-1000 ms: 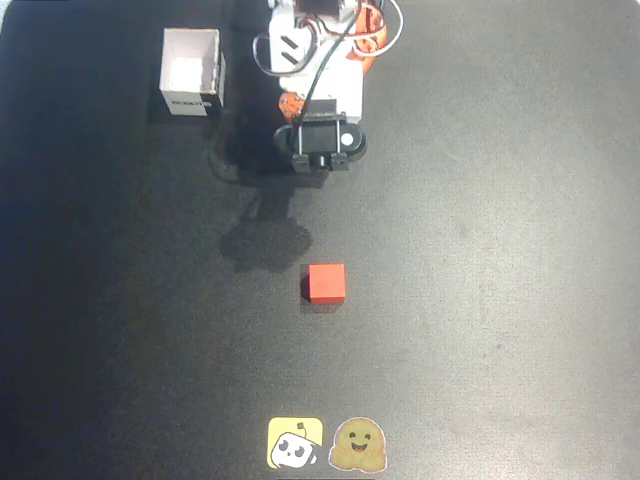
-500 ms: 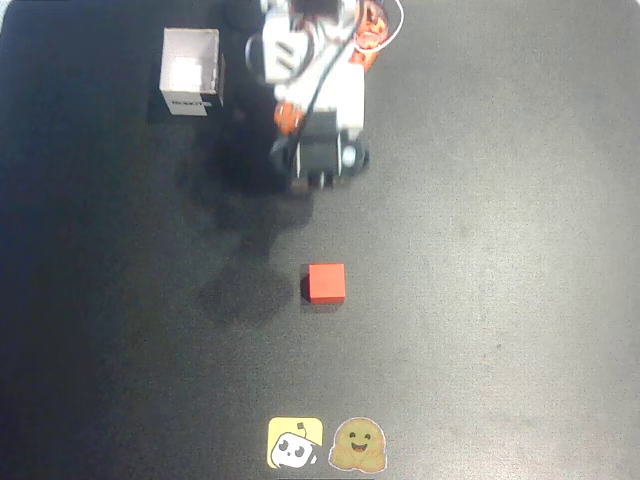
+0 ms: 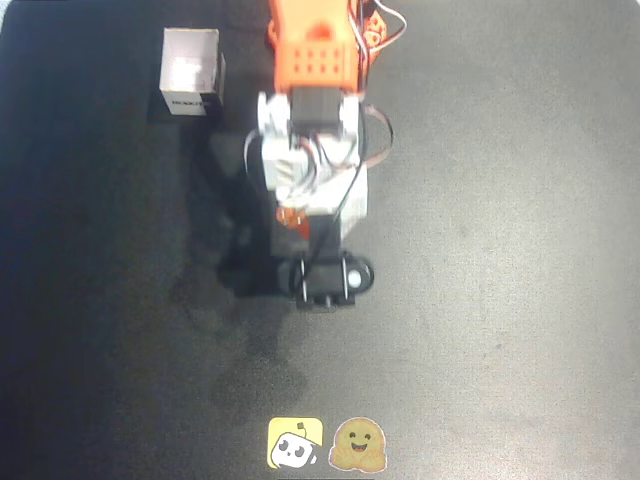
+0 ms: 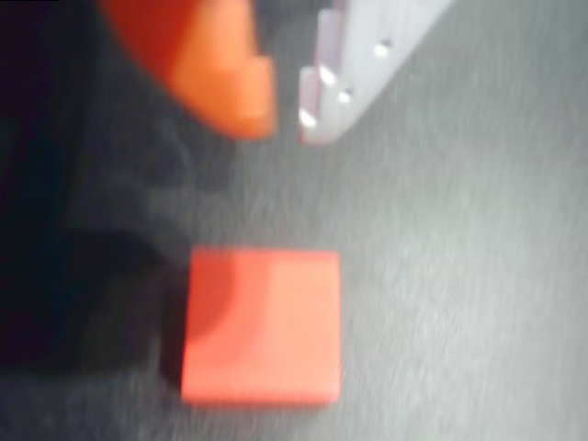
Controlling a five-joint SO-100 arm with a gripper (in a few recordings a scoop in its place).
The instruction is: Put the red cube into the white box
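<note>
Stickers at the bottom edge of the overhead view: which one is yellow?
The left sticker: a yellow rounded square bearing a white cartoon figure. The right sticker beside it is a brownish smiling blob with no yellow background.

Wrist view, blurred. Red cube (image 4: pixel 262 326) sits flat on the dark grey tabletop (image 4: pixel 459 276), low and left of centre, top face toward the camera. Gripper (image 4: pixel 287 103) above it at the top edge: an orange finger (image 4: pixel 216 69) on the left, a pale grey finger (image 4: pixel 354 64) on the right, jaws narrowly parted, nothing between them. Neither finger touches the cube. Dark shadow fills the left side.
</note>
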